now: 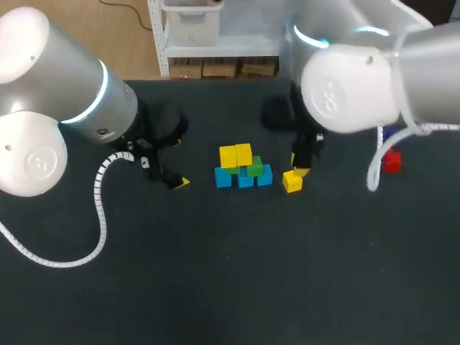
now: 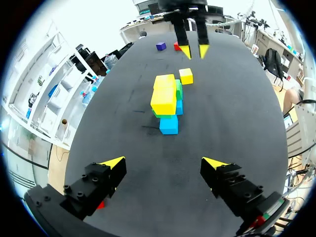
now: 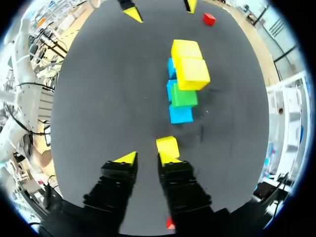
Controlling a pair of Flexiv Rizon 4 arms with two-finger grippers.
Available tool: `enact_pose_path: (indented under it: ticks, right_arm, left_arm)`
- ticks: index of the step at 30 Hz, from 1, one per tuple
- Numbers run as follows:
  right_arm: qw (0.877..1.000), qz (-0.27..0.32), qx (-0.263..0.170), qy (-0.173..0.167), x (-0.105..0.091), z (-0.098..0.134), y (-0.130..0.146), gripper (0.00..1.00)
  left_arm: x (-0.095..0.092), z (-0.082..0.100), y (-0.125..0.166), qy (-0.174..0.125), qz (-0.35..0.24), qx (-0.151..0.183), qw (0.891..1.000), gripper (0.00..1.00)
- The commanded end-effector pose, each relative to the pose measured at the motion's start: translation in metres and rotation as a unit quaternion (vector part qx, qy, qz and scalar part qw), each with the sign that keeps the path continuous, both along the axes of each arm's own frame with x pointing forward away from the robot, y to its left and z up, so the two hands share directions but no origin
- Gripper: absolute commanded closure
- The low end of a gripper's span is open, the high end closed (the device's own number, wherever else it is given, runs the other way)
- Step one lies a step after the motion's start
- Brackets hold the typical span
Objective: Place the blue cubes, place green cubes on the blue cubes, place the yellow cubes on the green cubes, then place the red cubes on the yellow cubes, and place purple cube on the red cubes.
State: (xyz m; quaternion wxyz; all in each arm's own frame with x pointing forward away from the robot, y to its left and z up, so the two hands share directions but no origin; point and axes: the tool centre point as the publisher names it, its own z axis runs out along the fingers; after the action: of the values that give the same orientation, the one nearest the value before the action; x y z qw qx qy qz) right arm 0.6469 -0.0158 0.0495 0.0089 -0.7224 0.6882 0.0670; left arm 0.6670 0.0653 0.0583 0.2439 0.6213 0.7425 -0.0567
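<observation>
Three blue cubes (image 1: 246, 180) lie in a row mid-table. Green cubes (image 1: 254, 168) sit on them, and two yellow cubes (image 1: 236, 155) lie on top. A loose yellow cube (image 1: 292, 181) rests on the table just right of the row. My right gripper (image 1: 300, 170) hovers over it. In the right wrist view this gripper (image 3: 148, 159) is slightly open with nothing between its fingers, and the yellow cube (image 3: 168, 146) lies at one fingertip. My left gripper (image 1: 171, 177) stands wide open left of the stack (image 2: 168, 101), holding nothing.
A red cube (image 1: 391, 162) and a partly hidden purple cube (image 1: 389, 134) lie at the right, behind my right arm. Another red cube (image 3: 209, 19) lies beyond my left gripper. A white cable (image 1: 100, 215) loops over the table's left side.
</observation>
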Motion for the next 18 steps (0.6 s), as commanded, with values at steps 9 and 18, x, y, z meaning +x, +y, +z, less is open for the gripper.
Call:
enact_pose_path:
  ticks: [9,18]
  right_arm:
    - [0.999,0.038,0.019,0.006,0.012,-0.025,-0.007,0.0]
    - [0.995,0.096,0.035,0.016,0.028,-0.022,-0.009,0.0]
  left_arm:
    - [0.001,0.0,0.001,0.0,-0.003,-0.002,1.0,0.0]
    - [0.001,0.0,0.001,0.0,-0.003,-0.002,1.0,0.0]
